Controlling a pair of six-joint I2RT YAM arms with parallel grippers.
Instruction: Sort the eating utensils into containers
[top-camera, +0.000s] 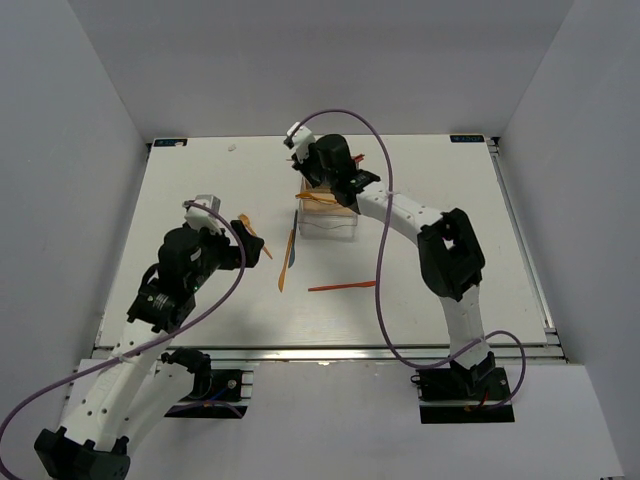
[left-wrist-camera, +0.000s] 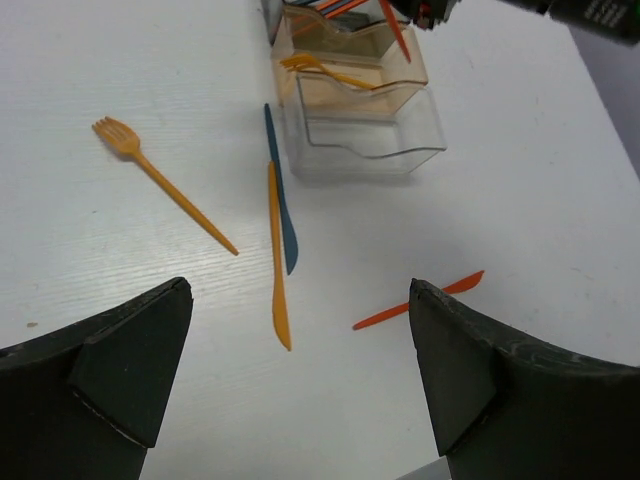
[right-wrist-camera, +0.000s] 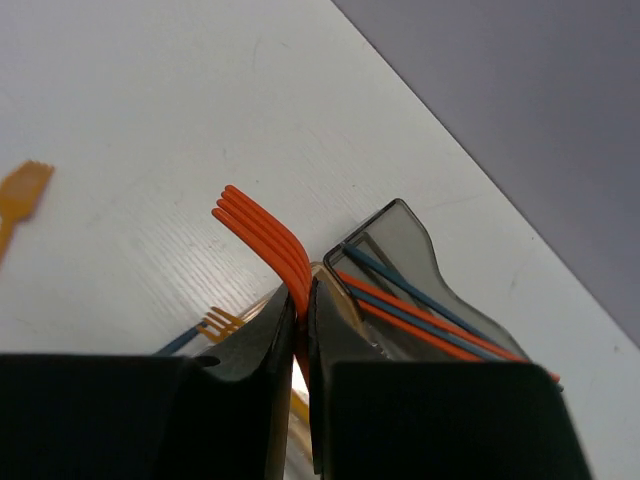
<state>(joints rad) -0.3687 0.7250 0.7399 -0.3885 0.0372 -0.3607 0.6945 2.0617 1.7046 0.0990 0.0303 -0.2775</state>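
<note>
Left hand (left-wrist-camera: 300, 305) spread wide, right hand (right-wrist-camera: 303, 315) pinching red fork (right-wrist-camera: 262, 235)

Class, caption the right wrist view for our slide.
Right gripper pinches an orange-red fork near the smoky grey bin holding sticks.

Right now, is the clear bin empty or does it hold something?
Empty: the clear bin shows nothing inside its see-through walls, while the amber bin beside it holds an orange fork.

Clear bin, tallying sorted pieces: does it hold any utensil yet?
No, the clear bin shows only bare walls and floor; the nearest binned fork lies in the amber bin.
</note>
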